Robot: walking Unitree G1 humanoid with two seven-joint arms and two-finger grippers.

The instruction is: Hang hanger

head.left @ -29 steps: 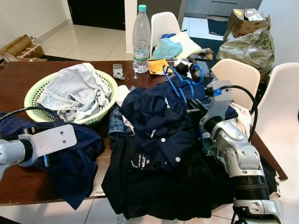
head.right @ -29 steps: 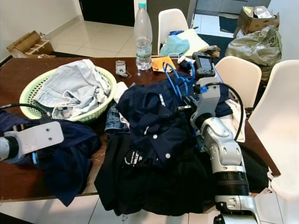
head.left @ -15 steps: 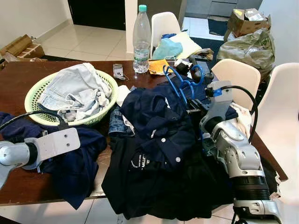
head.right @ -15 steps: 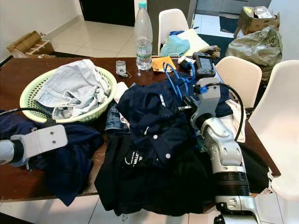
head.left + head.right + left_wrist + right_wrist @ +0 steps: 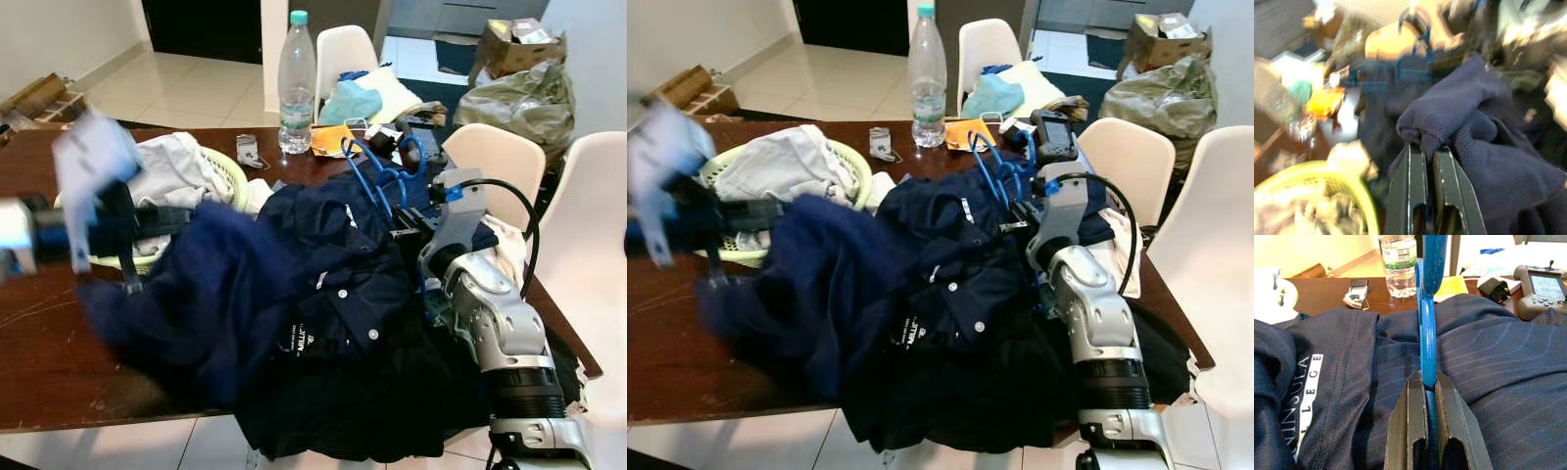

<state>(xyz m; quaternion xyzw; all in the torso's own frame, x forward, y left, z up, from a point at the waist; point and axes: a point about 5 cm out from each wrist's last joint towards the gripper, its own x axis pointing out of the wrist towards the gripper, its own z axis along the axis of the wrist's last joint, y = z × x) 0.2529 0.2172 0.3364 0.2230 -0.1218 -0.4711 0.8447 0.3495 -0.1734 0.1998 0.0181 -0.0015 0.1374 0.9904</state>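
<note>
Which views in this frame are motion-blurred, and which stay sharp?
Both eye views: left arm and the navy garment it drags are smeared, while the water bottle and right arm are crisp. Left wrist view: background streaked, the left end effector shut on navy cloth stays clearer. Right wrist view: sharp, right end effector on the blue hanger.

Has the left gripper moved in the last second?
Yes. The left gripper, shut on the navy garment, has swung up from the near table edge to the green basket, dragging the cloth toward the clothes pile.
</note>
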